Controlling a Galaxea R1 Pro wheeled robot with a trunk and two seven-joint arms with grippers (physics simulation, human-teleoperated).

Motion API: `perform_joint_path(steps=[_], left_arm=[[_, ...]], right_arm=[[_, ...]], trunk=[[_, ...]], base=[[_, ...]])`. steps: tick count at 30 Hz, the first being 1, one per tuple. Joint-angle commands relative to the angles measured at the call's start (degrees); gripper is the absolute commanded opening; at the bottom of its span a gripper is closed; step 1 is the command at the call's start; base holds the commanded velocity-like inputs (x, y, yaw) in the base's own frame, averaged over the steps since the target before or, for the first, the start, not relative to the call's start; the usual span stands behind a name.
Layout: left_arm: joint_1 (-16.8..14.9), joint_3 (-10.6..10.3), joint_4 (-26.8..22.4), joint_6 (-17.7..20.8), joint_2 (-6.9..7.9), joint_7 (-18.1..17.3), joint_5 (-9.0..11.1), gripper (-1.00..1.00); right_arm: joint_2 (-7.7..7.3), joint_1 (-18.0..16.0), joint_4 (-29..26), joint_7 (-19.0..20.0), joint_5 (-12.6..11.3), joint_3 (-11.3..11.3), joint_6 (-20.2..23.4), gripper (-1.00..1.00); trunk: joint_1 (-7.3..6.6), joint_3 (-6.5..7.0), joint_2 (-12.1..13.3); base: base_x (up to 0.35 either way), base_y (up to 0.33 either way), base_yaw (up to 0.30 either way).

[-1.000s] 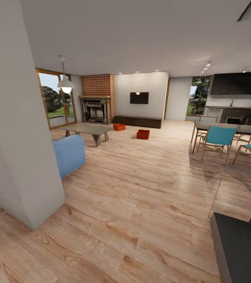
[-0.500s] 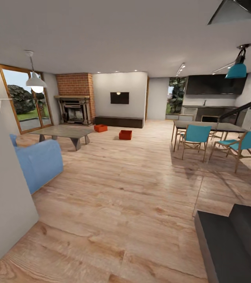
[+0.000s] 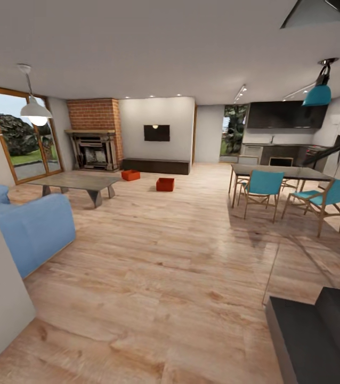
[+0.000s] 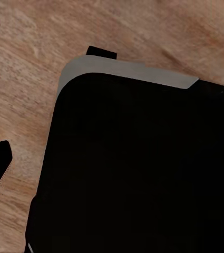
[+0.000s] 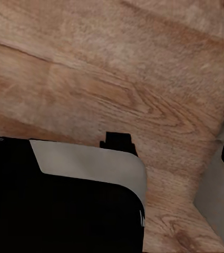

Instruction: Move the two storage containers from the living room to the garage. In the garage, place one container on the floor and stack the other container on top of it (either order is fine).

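1. Head view: the two storage containers lie on the light plank floor [image 3: 180, 277] of the living room, far ahead. One container [image 3: 130, 175] is near the fireplace [image 3: 93, 150]; the other container [image 3: 165, 184] stands apart from it, more toward the middle of the floor, in front of the TV bench. They look stiff, light and smooth, so I judge a hold on the rim of opposite walls is best.
2. Left wrist view: a dark body over planks; I cannot tell how the fingers stand.
3. Right wrist view: the same, cannot tell.
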Motion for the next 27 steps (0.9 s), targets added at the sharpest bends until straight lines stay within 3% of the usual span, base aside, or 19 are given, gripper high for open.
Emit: perform_joint_path(steps=[1,27], left_arm=[[-0.01,0.28,-0.02,-0.11,-0.03,0.05,0.12,1.00],[-0.01,0.35,-0.02,-0.43,0.13,0.14,0.18,1.00]], right_arm=[[0.13,-0.07,0.17,0.00,-0.05,0.47,-0.36,1.00],[0.25,-0.07,0.17,-0.14,0.78,0.43,-0.41,1.00]], trunk=[[0.03,-0.05,-0.02],[0.03,-0.05,-0.02]], base=[[0.325,0.000,0.000],[0.325,0.000,0.000]])
